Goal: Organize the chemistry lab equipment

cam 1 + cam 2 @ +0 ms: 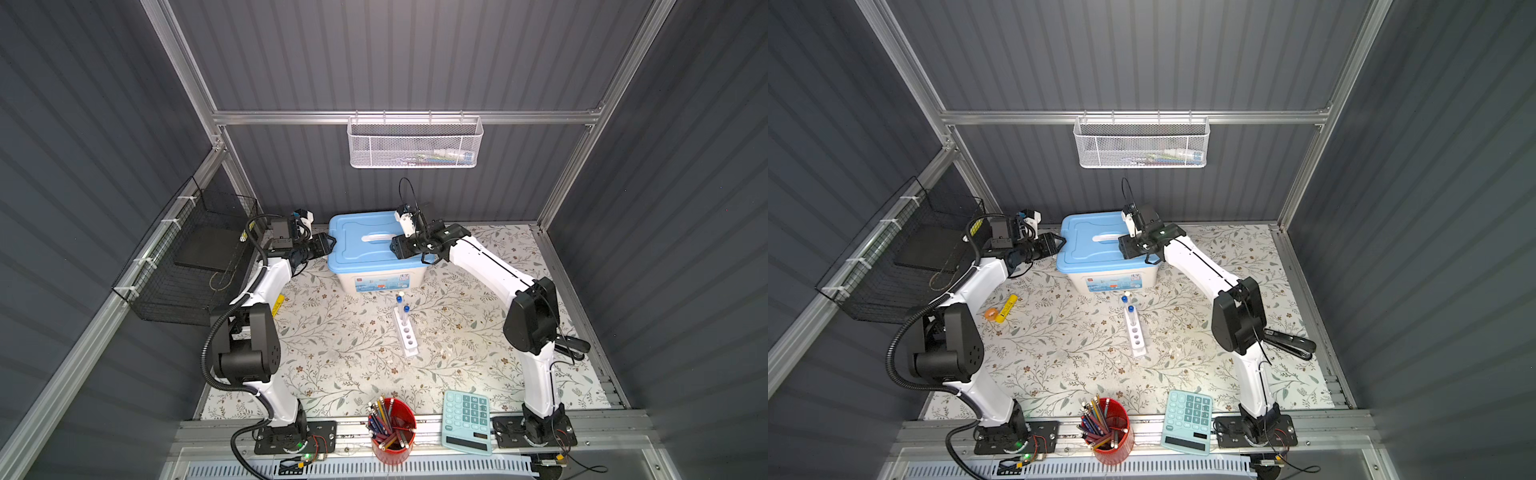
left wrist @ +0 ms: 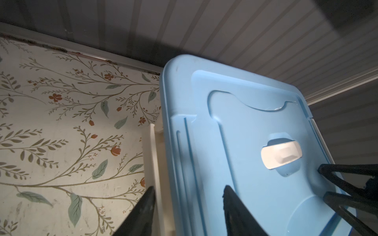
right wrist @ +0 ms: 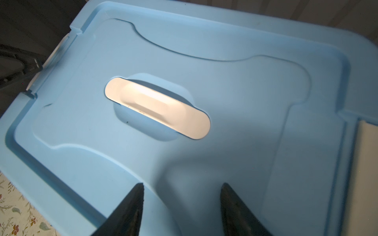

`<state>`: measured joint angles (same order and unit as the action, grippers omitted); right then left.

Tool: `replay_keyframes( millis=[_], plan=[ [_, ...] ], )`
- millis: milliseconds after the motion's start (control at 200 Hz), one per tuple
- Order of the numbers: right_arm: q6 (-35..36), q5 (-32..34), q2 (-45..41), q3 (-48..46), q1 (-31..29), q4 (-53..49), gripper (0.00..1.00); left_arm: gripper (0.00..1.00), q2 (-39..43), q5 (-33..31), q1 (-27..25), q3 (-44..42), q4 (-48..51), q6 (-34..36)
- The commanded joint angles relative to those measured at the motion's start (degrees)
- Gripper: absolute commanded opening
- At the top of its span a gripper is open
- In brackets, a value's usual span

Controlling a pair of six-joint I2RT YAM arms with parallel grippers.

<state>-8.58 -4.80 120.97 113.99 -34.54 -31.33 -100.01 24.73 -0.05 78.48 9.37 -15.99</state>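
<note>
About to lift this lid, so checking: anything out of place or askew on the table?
Nothing spilled or broken. The calculator lies skewed, overhanging the mat's front edge onto the metal rail. The white rack sits diagonally, its two tubes upright.

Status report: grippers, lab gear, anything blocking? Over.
Left gripper open, straddling the edge of the pale blue plastic box lid; right gripper open over it. Two clear blue-capped test tubes standing in the narrow white rack, untouched. Lid on, closed.

The space is enclosed by dark grey ribbed walls. A floral-patterned tabletop is brightly lit at its centre. A white mesh basket is hung at 12 o'clock, a black wire basket at 9 o'clock.
</note>
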Motion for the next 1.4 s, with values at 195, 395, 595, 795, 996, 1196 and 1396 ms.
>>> replay_keyframes(
  millis=[195,395,595,795,996,1196,1396],
  plan=[
    [-1.26,-0.93,2.70,-2.40,-0.35,-6.71,0.61,0.51,-2.14,-1.65,-4.10,5.00,3.70,3.85],
    [-1.35,-1.10,2.78,-2.38,-0.35,-6.49,0.61,0.50,-2.82,-5.26,-6.32,6.76,6.21,6.17],
    [-1.68,-1.44,3.02,-2.29,-0.35,-5.99,0.60,0.49,-2.50,-9.27,-7.76,7.98,8.44,8.20],
    [-1.79,-1.62,3.19,-2.33,-0.35,-6.04,0.60,0.49,-1.60,-11.34,-8.03,8.01,8.81,8.67],
    [-2.23,-2.21,3.48,-2.37,-0.43,-5.70,0.60,0.56,0.97,-13.50,-7.96,8.62,9.94,9.55],
    [-2.50,-2.15,3.32,-2.46,-0.67,-5.69,0.60,0.63,4.09,-11.09,-6.24,6.61,7.42,7.44],
    [-2.76,-1.88,3.22,-3.14,-0.86,-5.26,0.60,0.67,3.77,-9.95,-4.56,6.16,7.70,6.58]
  ],
)
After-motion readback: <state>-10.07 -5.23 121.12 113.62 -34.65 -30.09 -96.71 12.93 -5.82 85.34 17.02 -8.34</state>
